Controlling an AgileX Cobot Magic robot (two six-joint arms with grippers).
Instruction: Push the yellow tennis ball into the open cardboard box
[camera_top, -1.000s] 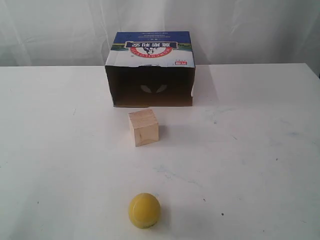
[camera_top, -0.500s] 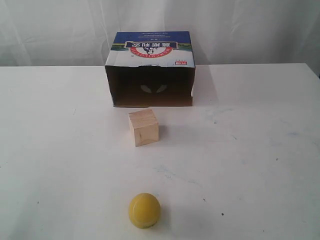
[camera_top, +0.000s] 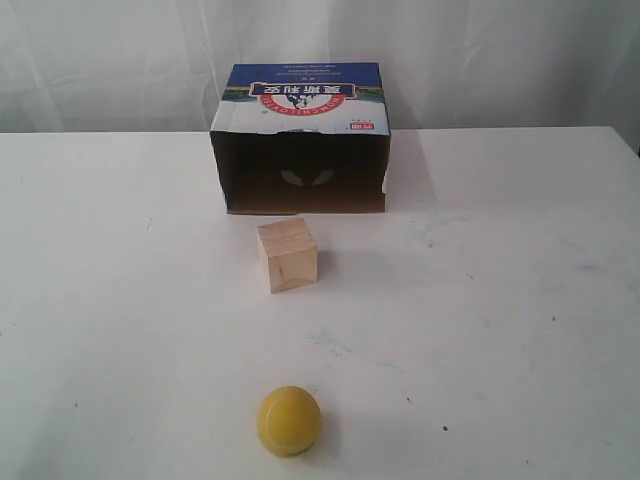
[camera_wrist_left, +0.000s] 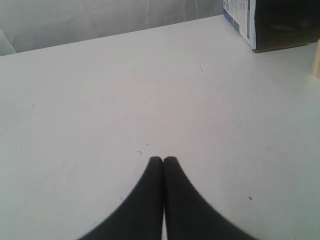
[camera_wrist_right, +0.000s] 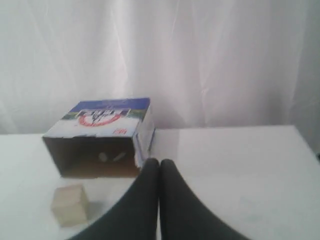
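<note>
Wooden cube (camera_top: 287, 255) sits between yellow tennis ball (camera_top: 289, 421) and open cardboard box (camera_top: 302, 140), blocking the straight path. Left gripper (camera_wrist_left: 163, 160) and right gripper (camera_wrist_right: 159, 162) both have fingers pressed together, holding nothing.

Left jaws and right jaws closed

yellow ball (camera_top: 289, 421); brown box (camera_top: 300, 138), blue-white-red panel; pale cube (camera_top: 287, 255)

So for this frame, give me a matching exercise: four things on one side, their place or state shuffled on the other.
1. yellow tennis ball
2. wooden cube
3. open cardboard box
4. left gripper

A. farthest from the exterior camera
B. shut, holding nothing
C. nearest the exterior camera
D. between the other two objects

Pairs: 1-C, 2-D, 3-A, 4-B
</note>
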